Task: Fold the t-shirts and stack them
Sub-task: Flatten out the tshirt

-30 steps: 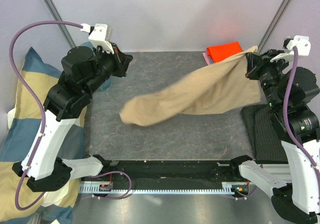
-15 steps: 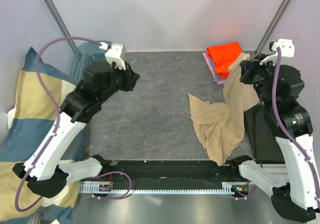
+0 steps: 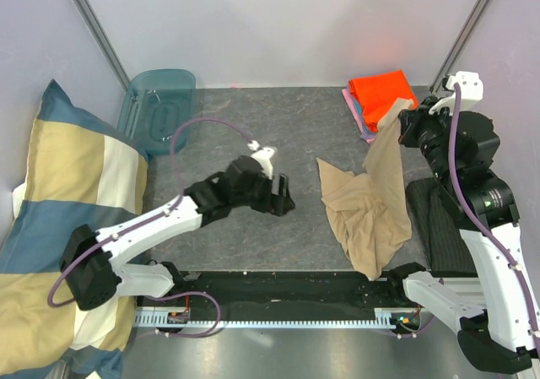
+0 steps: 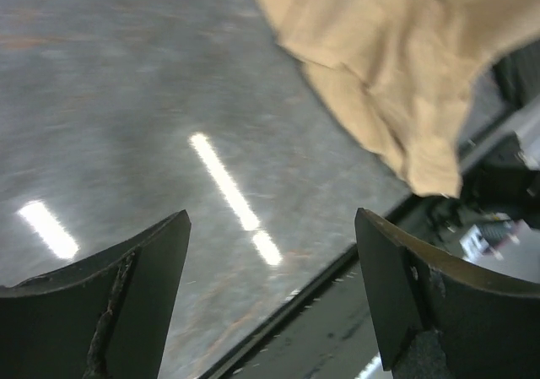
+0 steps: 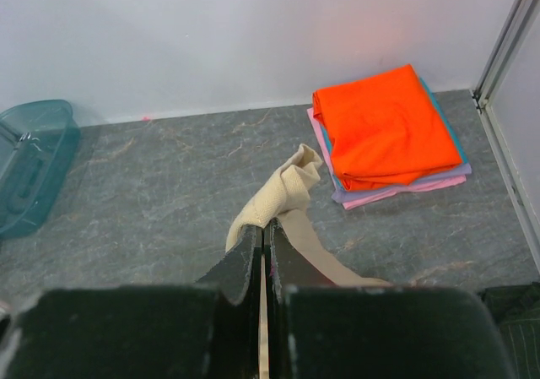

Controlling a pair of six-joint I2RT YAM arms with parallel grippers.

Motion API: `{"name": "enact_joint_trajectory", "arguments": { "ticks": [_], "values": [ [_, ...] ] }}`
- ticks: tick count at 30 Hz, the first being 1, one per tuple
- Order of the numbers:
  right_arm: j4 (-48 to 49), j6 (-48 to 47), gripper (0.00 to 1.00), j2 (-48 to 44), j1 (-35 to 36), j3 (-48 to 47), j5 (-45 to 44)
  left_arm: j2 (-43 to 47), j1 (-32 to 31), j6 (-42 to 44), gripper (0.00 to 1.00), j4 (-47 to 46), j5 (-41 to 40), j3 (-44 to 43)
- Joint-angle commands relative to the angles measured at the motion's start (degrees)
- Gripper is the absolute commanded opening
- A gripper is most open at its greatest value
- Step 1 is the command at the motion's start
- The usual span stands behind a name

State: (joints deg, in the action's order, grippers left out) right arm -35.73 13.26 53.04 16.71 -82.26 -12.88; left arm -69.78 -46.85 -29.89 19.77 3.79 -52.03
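Hanging from the right gripper (image 3: 403, 119), which is clamped on its fabric, the tan t-shirt (image 3: 364, 210) pools below; the left gripper (image 3: 283, 200) is spread wide nearby, not touching the shirt.

Left gripper (image 3: 283, 202): no longer at the back-left corner; now reaches over the middle of the grey table (image 3: 245, 134), jaws apart, near the shirt.
Plain tan cotton t-shirt (image 3: 367, 214): no longer stretched across; now hangs from the right gripper (image 3: 407, 119), crumpled at the right.
Translucent teal plastic bin (image 3: 160, 109): now uncovered.
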Motion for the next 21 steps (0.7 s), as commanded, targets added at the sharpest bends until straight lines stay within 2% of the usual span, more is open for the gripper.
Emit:
{"name": "enact_joint_trajectory", "arguments": {
  "ticks": [1, 5, 12, 21],
  "values": [
    [1.0, 0.7, 0.00, -0.3, 0.0, 1.3, 0.5, -6.4, -9.1, -5.6, 0.88, -11.7, 0.5, -2.3],
    [0.9, 0.9, 0.00, -0.8, -0.1, 2.5, 0.1, -14.7, -16.3, -6.6, 0.88, -14.8, -0.8, -5.6],
    [0.0, 0.4, 0.00, -1.0, 0.0, 3.2, 0.0, -25.7, -19.8, -7.2, 0.86, -19.1, 0.1, -10.4],
    [-0.7, 0.2, 0.00, -1.1, 0.0, 3.9, -0.3, -34.0, -22.2, -6.8, 0.83, -22.4, 1.4, -17.7]
  ]
}}
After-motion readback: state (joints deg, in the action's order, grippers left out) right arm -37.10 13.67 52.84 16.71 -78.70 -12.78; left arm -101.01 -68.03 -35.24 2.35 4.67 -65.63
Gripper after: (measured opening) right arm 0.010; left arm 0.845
